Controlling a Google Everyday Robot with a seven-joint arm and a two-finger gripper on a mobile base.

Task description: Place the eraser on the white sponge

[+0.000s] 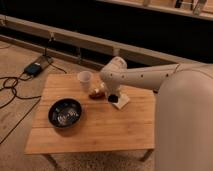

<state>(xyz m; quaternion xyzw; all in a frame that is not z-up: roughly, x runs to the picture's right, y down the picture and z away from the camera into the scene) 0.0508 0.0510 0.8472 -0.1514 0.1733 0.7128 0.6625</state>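
Note:
The white sponge [122, 102] lies flat on the wooden table [100, 130], right of centre. The eraser [113, 98], a small black block, is at the sponge's left edge, over or on it. My gripper [112, 93] reaches down from the white arm's end directly above the eraser. The arm hides where they meet, so I cannot tell whether it holds the eraser.
A white cup [85, 79] stands at the back of the table. A reddish-brown object [97, 92] lies just left of the eraser. A large black bowl [65, 112] sits at the left front. Cables and a box [35, 67] lie on the floor to the left.

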